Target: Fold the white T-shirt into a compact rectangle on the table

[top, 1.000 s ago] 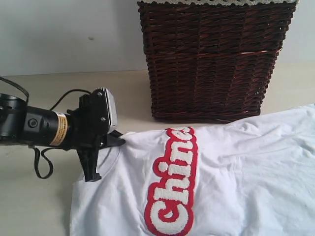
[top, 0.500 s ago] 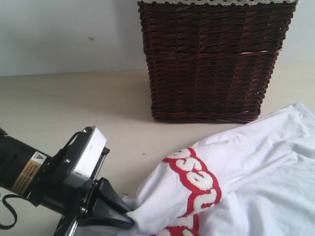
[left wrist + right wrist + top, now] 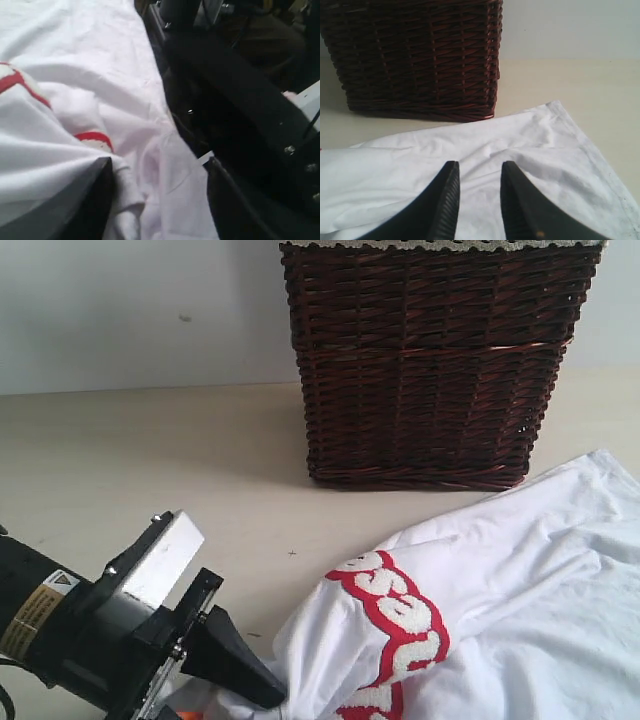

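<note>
Now I see the white T-shirt [image 3: 520,580] crumpled on the pale surface [image 3: 150,460], before 1 wicker basket [image 3: 430,360] at the white wall [image 3: 130,310]. My left pincer [image 3: 160,162] stands released over cloth; right pincer [image 3: 477,167] parted, grasping nothing.

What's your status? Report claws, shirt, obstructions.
Left claw open, straddling white cotton T-shirt. Right claw open above it. Shirt rumpled on cream table, red lettering folded over. Dark brown wicker basket behind, clear of claws.

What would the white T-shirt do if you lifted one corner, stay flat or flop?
Probably flop: the white T-shirt lies in soft creases, folded over at its red patch. It looks thin, so likely light. Pushed along the table, it would probably bunch up rather than slide whole.
</note>
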Tool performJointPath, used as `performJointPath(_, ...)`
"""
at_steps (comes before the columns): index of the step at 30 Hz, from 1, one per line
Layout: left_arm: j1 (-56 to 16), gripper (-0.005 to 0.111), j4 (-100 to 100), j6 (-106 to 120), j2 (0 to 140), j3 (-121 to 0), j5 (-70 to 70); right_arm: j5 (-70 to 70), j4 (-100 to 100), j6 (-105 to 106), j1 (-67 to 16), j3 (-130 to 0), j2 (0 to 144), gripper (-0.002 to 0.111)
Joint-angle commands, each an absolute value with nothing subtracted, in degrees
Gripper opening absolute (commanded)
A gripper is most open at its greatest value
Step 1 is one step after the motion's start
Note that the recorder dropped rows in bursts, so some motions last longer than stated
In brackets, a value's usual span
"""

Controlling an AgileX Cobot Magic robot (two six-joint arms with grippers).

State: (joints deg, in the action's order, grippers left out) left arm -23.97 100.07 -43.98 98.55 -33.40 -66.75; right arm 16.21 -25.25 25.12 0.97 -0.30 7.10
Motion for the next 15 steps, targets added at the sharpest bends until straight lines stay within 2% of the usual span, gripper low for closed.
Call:
performJointPath(1, -24.1, 0.054, 99.9, -52.0, 98.0, -33.1, -70.0, 16.0, -25.4, 25.3, 1.0, 0.0, 6.7, 0.03)
performJointPath(10, -22.6, 0.052, 93.5, -55.1, 95.3, -37.4, -69.5, 16.0, -25.4, 25.3, 1.0, 0.0, 6.7, 0.03)
performJointPath(15, -21.2, 0.052, 91.8, -55.3, 93.3, -43.5, -51.3, 16.0, -25.4, 25.3, 1.0, 0.0, 6.7, 0.03)
